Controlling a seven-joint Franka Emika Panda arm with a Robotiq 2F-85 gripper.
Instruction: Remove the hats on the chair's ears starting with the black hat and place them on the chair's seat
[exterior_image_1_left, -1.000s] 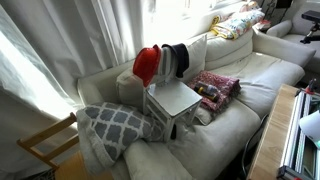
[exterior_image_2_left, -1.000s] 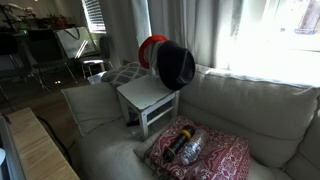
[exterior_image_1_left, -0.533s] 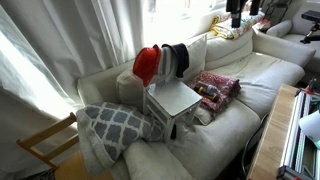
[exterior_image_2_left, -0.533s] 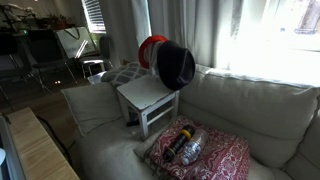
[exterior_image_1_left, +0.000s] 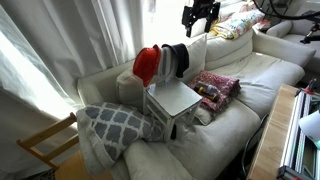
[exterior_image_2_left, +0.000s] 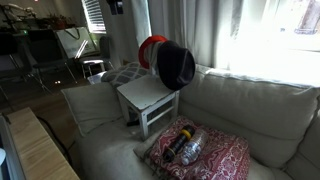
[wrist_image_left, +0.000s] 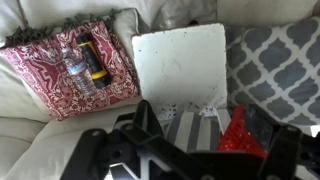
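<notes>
2 hats (exterior_image_1_left: 148, 65) on chair (exterior_image_1_left: 175, 100), on sofa (exterior_image_1_left: 255, 75).

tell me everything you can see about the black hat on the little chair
The black hat is soft, round and brimmed, and looks like dark felt or fabric. It hangs on edge, not flat, from a top corner of the white chair's back, above the chair's seat. The red hat hangs right beside it but doesn't touch it. The gripper is well above and apart from it.
</notes>
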